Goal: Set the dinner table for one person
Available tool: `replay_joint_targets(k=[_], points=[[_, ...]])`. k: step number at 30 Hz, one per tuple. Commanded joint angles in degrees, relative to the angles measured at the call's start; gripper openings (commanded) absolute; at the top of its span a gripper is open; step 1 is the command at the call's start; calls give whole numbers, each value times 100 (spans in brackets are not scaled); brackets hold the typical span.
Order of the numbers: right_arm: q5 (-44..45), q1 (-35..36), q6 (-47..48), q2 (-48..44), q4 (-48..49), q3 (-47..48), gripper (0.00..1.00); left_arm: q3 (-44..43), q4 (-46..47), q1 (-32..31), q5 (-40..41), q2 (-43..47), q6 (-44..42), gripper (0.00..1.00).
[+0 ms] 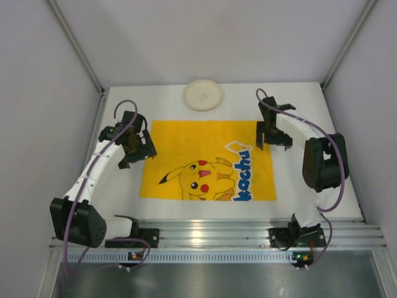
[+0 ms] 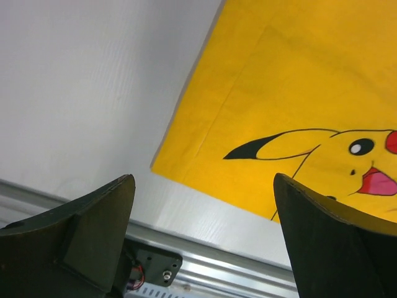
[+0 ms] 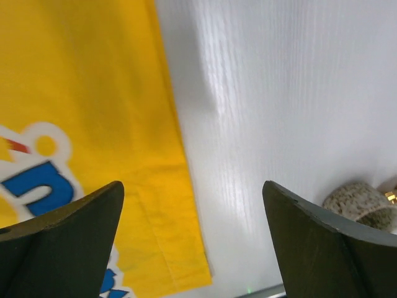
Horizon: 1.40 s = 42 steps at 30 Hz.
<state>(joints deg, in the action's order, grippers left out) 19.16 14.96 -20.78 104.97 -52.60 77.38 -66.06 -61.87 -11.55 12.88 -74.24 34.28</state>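
The dinner table (image 1: pixel 310 105) is a flat white top. A yellow Pikachu-print cloth (image 1: pixel 208 159) lies spread flat on its middle. A cream round plate (image 1: pixel 203 94) sits at the back centre, beyond the cloth. My left gripper (image 1: pixel 136 149) hovers over the cloth's left edge, open and empty. In the left wrist view (image 2: pixel 205 208) the cloth's near left corner (image 2: pixel 298 93) shows between the jaws. My right gripper (image 1: pixel 273 141) hovers over the cloth's right edge, open and empty. In the right wrist view (image 3: pixel 192 214) it stands above the cloth's edge (image 3: pixel 93 112).
An aluminium rail (image 1: pixel 211 233) runs along the table's near edge and also shows in the left wrist view (image 2: pixel 205 273). Grey walls enclose the sides and the back. A speckled grey rounded object (image 3: pixel 358 202) shows at the right wrist view's lower right.
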Motion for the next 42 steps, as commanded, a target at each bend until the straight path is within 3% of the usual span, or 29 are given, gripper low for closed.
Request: replay_joint_targets(k=[1, 3, 7, 9, 11, 13, 17, 22, 26, 35, 38, 39, 41, 42], points=[[-585, 24, 161, 85, -49, 951, 94, -135, 692, 21, -180, -55, -97, 98], [-1148, 33, 240, 234, 134, 1225, 99, -48, 1131, -14, -373, -326, -123, 98], [-3210, 51, 223, 734, 592, 2242, 100, 269, 2001, -84, -742, -819, -202, 96], [-3671, 51, 30, 1235, 768, 2753, 100, 427, 2579, -189, -822, -1109, -273, 96], [-4391, 51, -451, 1856, 961, 3945, 100, 454, 3011, -277, -1076, -1503, -430, 96], [-4577, 59, -802, 2272, 1207, 4464, 100, 428, 3101, -277, -1182, -1829, -440, 96], [-4614, 24, -2024, 3371, 1927, 5269, 100, 146, 2891, -269, -1210, -2498, -291, 92], [-4527, 103, -3536, 4065, 3114, 5278, 91, 470, 2470, -269, -990, -2298, -80, 91], [-4280, 174, -3916, 4382, 3632, 5366, 90, 753, 2285, -269, -823, -2007, -44, 92], [-3727, 218, -4760, 4945, 4389, 5471, 88, 288, 1678, -269, -717, -1822, -167, 93], [-3490, 297, -4866, 5165, 4390, 5743, 83, -99, 1388, -269, -673, -1779, -185, 94], [-3437, 340, -4909, 5200, 4398, 5822, 71, -204, 1327, -269, -673, -1761, -203, 94], [-3296, 385, -4998, 5270, 4390, 5867, 61, -477, 1169, -269, -691, -1743, -220, 94], [-3243, 411, -5015, 5279, 4390, 5876, 38, -565, 1125, -269, -673, -1752, -238, 94]])
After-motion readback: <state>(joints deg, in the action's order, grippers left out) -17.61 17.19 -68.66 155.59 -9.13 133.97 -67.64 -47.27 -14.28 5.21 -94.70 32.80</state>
